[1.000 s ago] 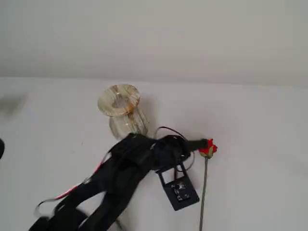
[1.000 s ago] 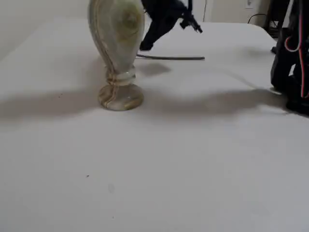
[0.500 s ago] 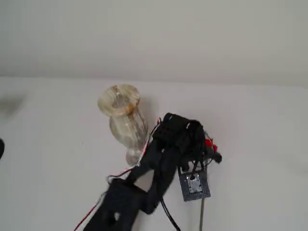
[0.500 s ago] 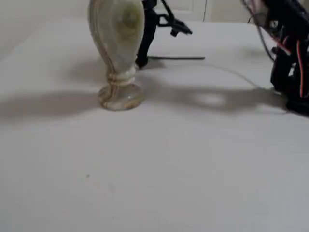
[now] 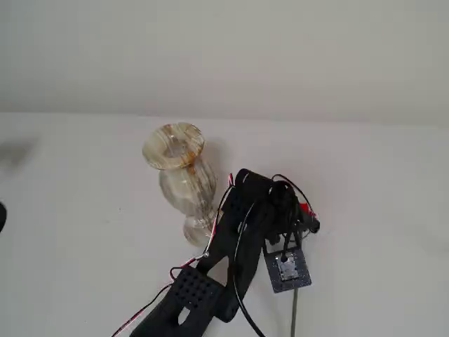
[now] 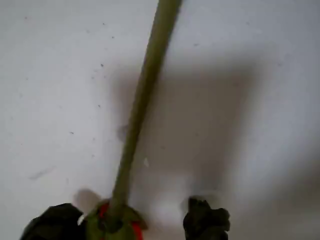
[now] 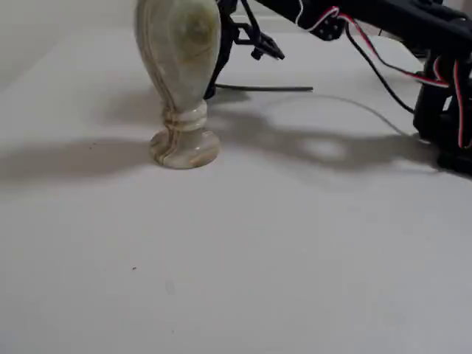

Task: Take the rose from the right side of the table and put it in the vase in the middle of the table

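**Tool lowered over the rose bloom, vase standing alongside**

In the wrist view we see the tool (image 6: 127, 225) set down at the bloom end of the rose (image 6: 142, 102). One dark fingertip (image 6: 55, 224) sits to the left of the red bloom and the other to its right, with white worktop (image 6: 260, 60) showing between the bloom and the right fingertip. We read the tool as parted around the bloom, not gripping it. The stem runs straight away from the bloom toward the top of that view and lies flat on the worktop.

In a fixed view from above, the arm (image 5: 238, 232) covers most of the rose; only a trace of red beside the tool (image 5: 303, 214) and the lower stem near the bottom of that view show. The vase (image 5: 179, 172) stands upright just to the left of the arm.

In a low fixed view, the vase (image 7: 179, 74) stands on its round foot, and the stem (image 7: 265, 88) lies on the worktop behind it. We cannot tell where the worktop edges lie relative to the rose.
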Controlling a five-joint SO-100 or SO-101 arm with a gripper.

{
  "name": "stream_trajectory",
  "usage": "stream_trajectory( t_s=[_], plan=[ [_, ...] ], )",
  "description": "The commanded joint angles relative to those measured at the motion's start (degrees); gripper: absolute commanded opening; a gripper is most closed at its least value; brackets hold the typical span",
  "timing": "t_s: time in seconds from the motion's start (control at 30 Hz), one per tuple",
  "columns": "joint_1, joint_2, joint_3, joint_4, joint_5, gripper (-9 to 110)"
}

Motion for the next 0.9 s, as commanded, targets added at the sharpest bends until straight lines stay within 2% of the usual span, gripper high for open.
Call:
stream_trajectory(
  t_s=[0.0, 0.17, 0.23, 0.33, 0.5, 0.63, 0.87],
  plan=[
    [-1.93, -0.09, 0.18, 3.34, -4.48, 23],
    [-3.08, 2.2, 4.75, 3.6, -11.43, 20],
    [-3.34, 2.81, 5.98, 3.6, -12.83, 8],
    [-3.43, 2.9, 5.98, 3.6, -13.18, 0],
    [-4.92, 3.25, 5.98, 3.52, -18.19, 0],
    [-4.83, 3.25, 5.45, 3.43, -18.28, 0],
    [-1.49, 12.39, 5.1, 0.88, -10.11, 0]
  ],
)
